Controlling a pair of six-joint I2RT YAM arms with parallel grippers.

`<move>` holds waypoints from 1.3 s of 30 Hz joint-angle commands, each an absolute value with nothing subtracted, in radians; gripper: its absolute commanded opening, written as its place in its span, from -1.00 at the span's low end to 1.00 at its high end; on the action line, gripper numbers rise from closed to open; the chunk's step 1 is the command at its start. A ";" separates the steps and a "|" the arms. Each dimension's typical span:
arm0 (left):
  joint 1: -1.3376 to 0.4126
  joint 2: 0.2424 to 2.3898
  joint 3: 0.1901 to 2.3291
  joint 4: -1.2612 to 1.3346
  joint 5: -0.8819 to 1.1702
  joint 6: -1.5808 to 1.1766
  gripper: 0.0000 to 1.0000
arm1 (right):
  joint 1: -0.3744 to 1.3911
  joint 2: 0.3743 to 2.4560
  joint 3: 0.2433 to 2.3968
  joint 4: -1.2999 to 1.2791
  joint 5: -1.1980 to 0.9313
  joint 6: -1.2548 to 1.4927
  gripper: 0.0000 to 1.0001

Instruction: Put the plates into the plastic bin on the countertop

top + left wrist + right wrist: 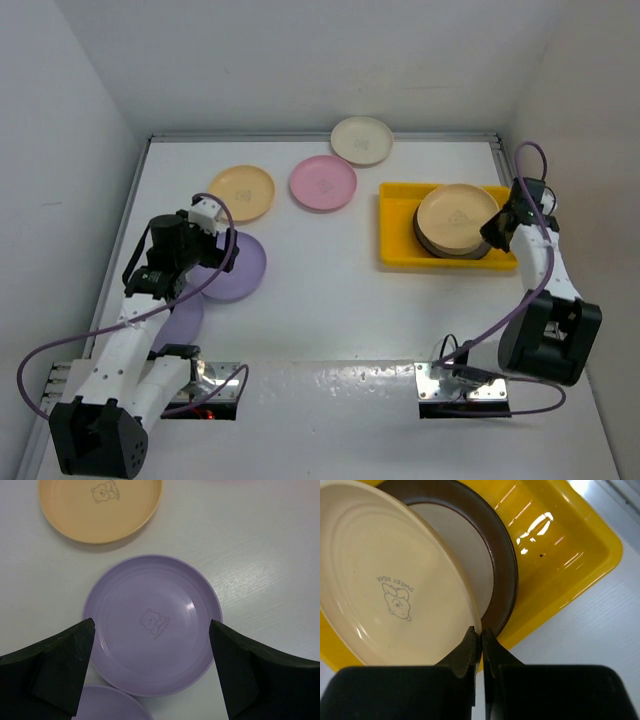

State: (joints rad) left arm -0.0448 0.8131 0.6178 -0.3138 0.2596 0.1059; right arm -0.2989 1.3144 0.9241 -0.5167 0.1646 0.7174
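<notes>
Your yellow bin [395,240] holds a dark-rimmed plate beneath a tan one held in the air; right jaws clenched at its rim, left jaws released; second purple plate [110,706] cut off lower-left.

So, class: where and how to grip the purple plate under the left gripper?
Probably its raised rim, from above: one finger of the open left gripper inside, one outside. The purple plate lies flat and shallow on the table, so only the rim offers an edge.
</notes>
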 commanded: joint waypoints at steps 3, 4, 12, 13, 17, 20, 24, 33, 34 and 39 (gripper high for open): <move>-0.028 0.845 0.684 -0.334 0.264 0.147 0.92 | -0.357 1.413 0.931 -0.437 0.066 0.698 -1.00; -0.028 0.845 0.684 -0.334 0.264 0.147 0.92 | -0.373 1.436 0.925 -0.420 0.063 0.693 -1.00; -0.028 0.879 0.712 -0.354 0.264 0.175 0.92 | -0.419 1.612 0.968 -0.368 -0.117 0.615 -0.01; -0.028 0.879 0.724 -0.354 0.264 0.175 0.92 | -0.414 1.624 1.013 -0.418 -0.117 0.604 0.21; -0.014 0.992 0.826 -0.454 0.201 0.225 0.97 | -0.365 1.615 1.038 -0.480 -0.040 0.566 0.76; 0.076 1.211 1.030 -0.651 0.140 0.354 0.97 | -0.319 1.531 1.063 -0.543 0.096 0.569 0.84; 0.337 1.471 1.264 -0.920 0.162 0.465 0.73 | -0.243 1.428 1.098 -0.595 0.169 0.545 0.84; 0.670 1.555 1.022 -0.810 0.101 0.699 0.69 | -0.008 1.174 0.997 -0.572 0.115 0.505 0.84; 0.679 1.568 0.978 -0.740 0.060 0.710 0.69 | -0.009 1.151 0.988 -0.555 0.066 0.512 0.84; 0.733 1.655 0.943 -0.697 0.066 0.736 0.47 | 0.087 1.091 0.973 -0.574 0.058 0.540 0.79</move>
State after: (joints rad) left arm 0.7040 1.6260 0.9447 -0.7631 0.0799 0.6765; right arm 0.0471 1.1183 0.9779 -0.5762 0.0792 0.5240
